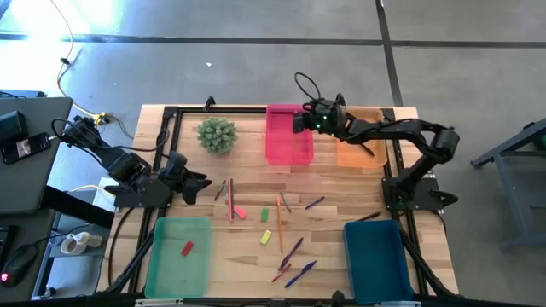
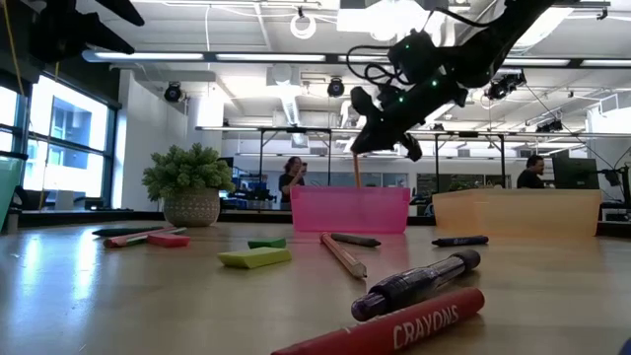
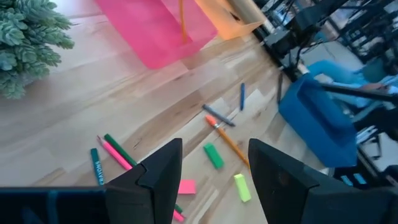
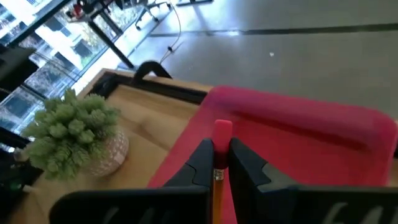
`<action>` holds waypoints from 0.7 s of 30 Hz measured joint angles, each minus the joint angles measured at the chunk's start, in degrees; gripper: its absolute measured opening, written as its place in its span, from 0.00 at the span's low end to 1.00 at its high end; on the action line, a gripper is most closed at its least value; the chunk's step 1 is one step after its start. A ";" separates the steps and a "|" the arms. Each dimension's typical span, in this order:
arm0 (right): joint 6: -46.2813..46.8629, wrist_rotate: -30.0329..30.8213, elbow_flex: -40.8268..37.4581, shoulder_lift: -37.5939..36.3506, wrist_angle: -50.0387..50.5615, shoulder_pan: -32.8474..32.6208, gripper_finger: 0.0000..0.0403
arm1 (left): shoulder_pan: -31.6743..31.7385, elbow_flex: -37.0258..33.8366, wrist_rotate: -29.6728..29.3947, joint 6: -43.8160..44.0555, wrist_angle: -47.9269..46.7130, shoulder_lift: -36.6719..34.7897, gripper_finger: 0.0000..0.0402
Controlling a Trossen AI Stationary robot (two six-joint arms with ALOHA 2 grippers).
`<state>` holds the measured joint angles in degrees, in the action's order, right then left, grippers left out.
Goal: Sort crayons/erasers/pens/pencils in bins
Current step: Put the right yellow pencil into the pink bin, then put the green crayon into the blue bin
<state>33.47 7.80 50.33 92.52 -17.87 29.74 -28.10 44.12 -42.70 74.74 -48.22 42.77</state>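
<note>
My right gripper (image 1: pixel 299 122) (image 4: pixel 221 148) hovers over the pink bin (image 1: pixel 288 136) at the table's far side, shut on an orange pencil (image 2: pixel 356 170) with a pink eraser tip. My left gripper (image 1: pixel 205 185) (image 3: pixel 214 149) is open above the table's left part, touching nothing. Lying flat on the table's middle are an orange pencil (image 1: pixel 279 223), a red pencil (image 1: pixel 230 201), and pink (image 1: pixel 240 212), green (image 1: pixel 265 214) and yellow (image 1: pixel 266 237) erasers. A red eraser (image 1: pixel 187 248) lies in the light green bin (image 1: pixel 162 256). The orange bin (image 1: pixel 363 147) and teal bin (image 1: pixel 375 256) are also in view. My right gripper pinches the orange pencil between its two fingers just below the pink eraser tip (image 4: pixel 222 132), which sticks out past the fingertips. The gripper slants down from the table's right. The pencil hangs nearly upright below the fingers (image 2: pixel 356 170), its lower end behind the pink bin's wall.
A potted plant (image 1: pixel 217 135) stands left of the pink bin. Purple, blue and dark pens and a red crayon (image 1: pixel 294 260) lie scattered between the green and teal bins. A black frame edges the table.
</note>
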 joint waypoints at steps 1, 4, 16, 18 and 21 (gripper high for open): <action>-0.01 -0.04 0.00 0.34 -0.08 -0.02 0.02 | 0.00 0.00 0.03 0.02 -0.12 0.71 0.43; 0.12 -0.79 0.00 1.19 0.14 0.00 0.02 | 0.33 0.00 0.90 0.04 -0.83 3.06 0.43; 2.26 -1.52 -0.04 1.27 2.07 0.04 0.26 | 11.87 0.00 15.96 -2.76 -3.35 12.81 0.43; 2.16 -2.19 -0.04 0.90 2.23 0.25 0.29 | 13.95 0.00 17.39 -4.26 -3.45 14.14 0.43; 1.69 -4.36 -0.04 -0.40 2.57 0.89 0.31 | 17.02 0.00 19.29 -6.32 -3.43 15.79 0.43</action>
<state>35.15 3.44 50.28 92.12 -15.31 30.63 -11.08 44.12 -23.41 68.42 -51.65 58.56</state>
